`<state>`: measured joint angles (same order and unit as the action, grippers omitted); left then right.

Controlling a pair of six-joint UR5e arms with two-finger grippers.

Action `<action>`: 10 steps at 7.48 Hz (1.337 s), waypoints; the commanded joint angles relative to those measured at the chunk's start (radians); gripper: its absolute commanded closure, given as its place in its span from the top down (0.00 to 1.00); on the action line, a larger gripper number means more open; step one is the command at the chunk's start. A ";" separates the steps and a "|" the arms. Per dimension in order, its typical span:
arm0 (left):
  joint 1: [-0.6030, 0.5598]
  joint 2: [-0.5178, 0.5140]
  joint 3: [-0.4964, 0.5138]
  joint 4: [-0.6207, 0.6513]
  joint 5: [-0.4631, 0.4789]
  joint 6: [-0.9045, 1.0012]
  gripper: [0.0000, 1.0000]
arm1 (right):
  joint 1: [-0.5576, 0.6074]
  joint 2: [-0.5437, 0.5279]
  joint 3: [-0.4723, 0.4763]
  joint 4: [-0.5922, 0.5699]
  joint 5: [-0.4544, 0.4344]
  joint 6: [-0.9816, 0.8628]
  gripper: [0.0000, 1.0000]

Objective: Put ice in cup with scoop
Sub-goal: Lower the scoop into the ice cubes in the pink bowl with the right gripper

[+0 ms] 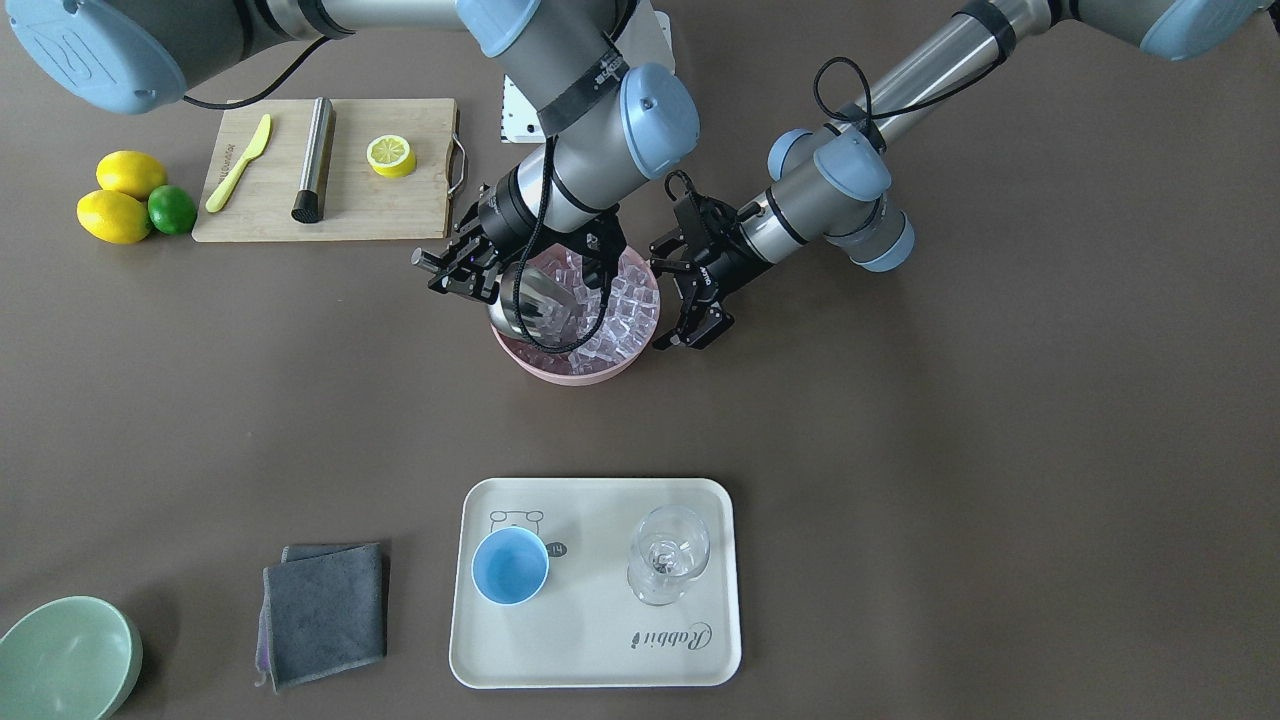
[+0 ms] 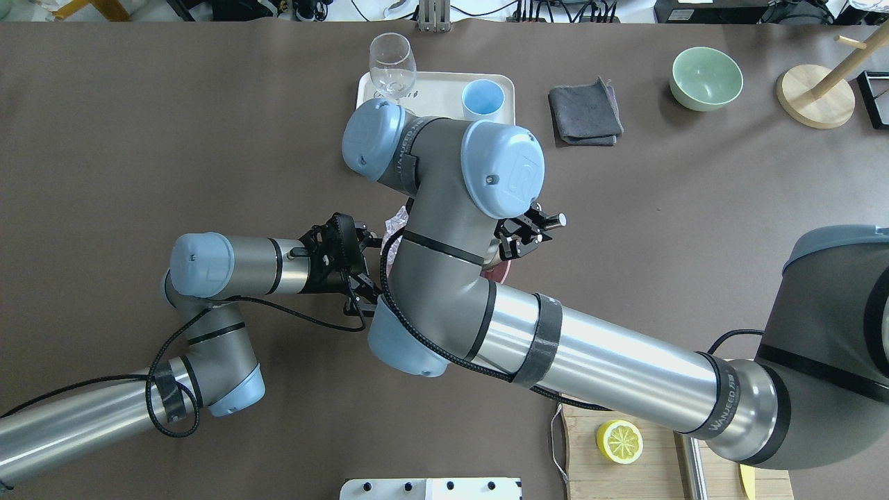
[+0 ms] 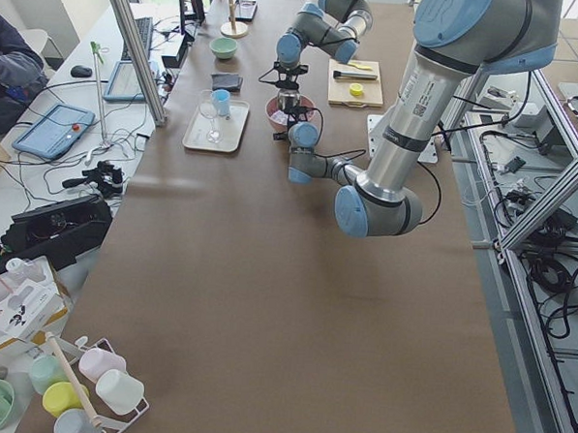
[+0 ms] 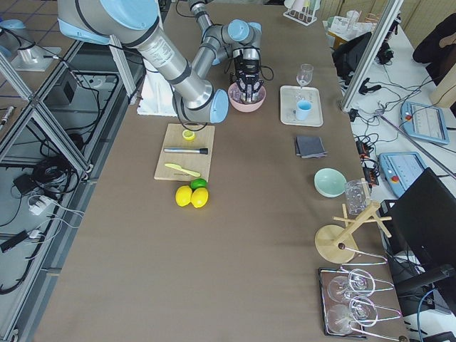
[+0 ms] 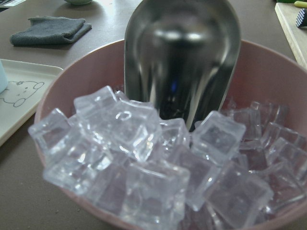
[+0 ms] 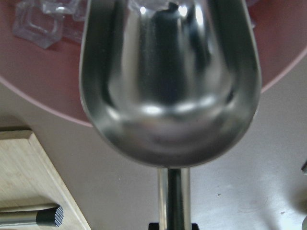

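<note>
The ice point(image 1: 622, 298) is a heap of clear cubes in a pink bowl point(image 1: 570, 372) at mid-table; it also fills the left wrist view point(image 5: 144, 158). My right gripper point(image 1: 468, 270) is shut on the handle of the steel scoop point(image 1: 535, 300). The scoop is tilted into the bowl with its tip in the ice point(image 5: 182, 62), and no ice shows in the part seen in the right wrist view point(image 6: 168, 81). My left gripper point(image 1: 690, 305) is open, close beside the bowl's rim. The light-blue cup point(image 1: 510, 566) stands empty on the white tray point(image 1: 600, 650).
A clear stemmed glass point(image 1: 667, 555) stands on the tray beside the cup. A grey cloth point(image 1: 325, 612) and a pale green bowl point(image 1: 65, 660) lie at the operators' side. A cutting board point(image 1: 340, 200) holds a steel rod, a knife and a lemon half, with lemons point(image 1: 120, 195) beside it.
</note>
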<state>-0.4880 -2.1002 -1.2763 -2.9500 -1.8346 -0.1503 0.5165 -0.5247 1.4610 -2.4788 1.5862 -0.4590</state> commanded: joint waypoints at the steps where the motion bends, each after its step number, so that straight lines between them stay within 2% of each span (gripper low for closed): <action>1: 0.000 0.000 0.002 0.002 0.001 0.000 0.98 | -0.001 -0.140 0.115 0.153 0.020 0.056 0.00; 3: 0.005 -0.001 0.005 0.003 0.001 0.002 0.98 | -0.001 -0.256 0.220 0.237 0.020 0.156 0.00; 6: 0.008 0.000 0.006 0.003 0.001 0.002 0.98 | -0.001 -0.328 0.317 0.290 0.021 0.203 0.00; 10: 0.011 0.000 0.008 0.006 0.001 0.002 0.98 | -0.001 -0.347 0.335 0.386 0.021 0.271 0.00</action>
<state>-0.4779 -2.1009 -1.2692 -2.9466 -1.8331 -0.1488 0.5154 -0.8666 1.7957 -2.1432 1.6076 -0.2353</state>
